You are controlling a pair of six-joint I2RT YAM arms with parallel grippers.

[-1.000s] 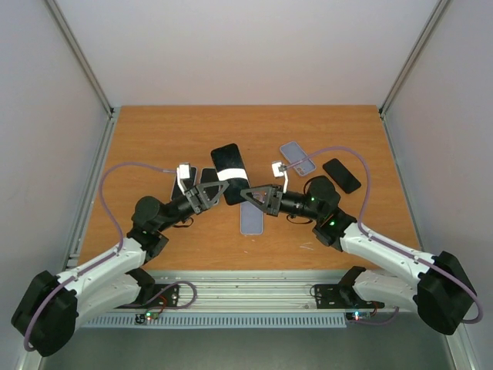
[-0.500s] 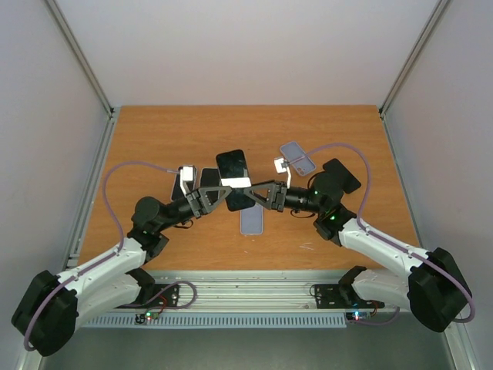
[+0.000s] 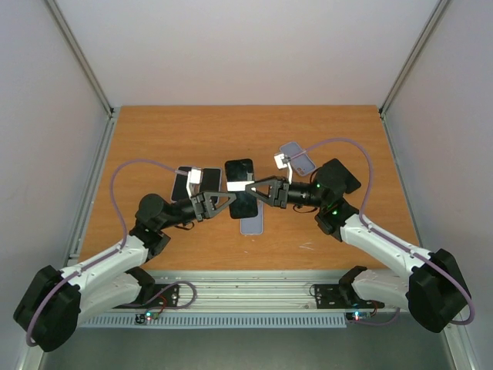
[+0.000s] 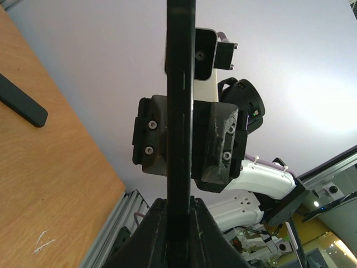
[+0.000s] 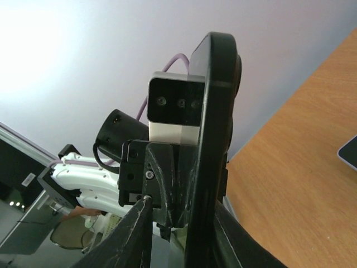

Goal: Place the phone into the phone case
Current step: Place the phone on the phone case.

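While both arms met over the middle of the wooden table (image 3: pixel 154 139), the black phone (image 3: pixel 239 179) hung in the air between them, above the grey phone case (image 3: pixel 251 224), which lay flat on the wood. The left gripper (image 3: pixel 231 200) was pinched tight on the phone's thin edge. The right gripper (image 3: pixel 252 188) straddled the opposite side, but a slit showed beside one finger, so whether it truly gripped could not be told.

The phone looked stiff, thin and glossy, probably slippery on its faces and best taken by its long edges, leaving a corner free to enter the case. The case would likely slide unless pinned.

Open wood lay toward the far edge. Nearer, a pale case (image 3: pixel 298 159) and a black slab (image 3: pixel 344 174) sat near the right arm, and a dark slab (image 3: pixel 183 183) sat beside the left arm.
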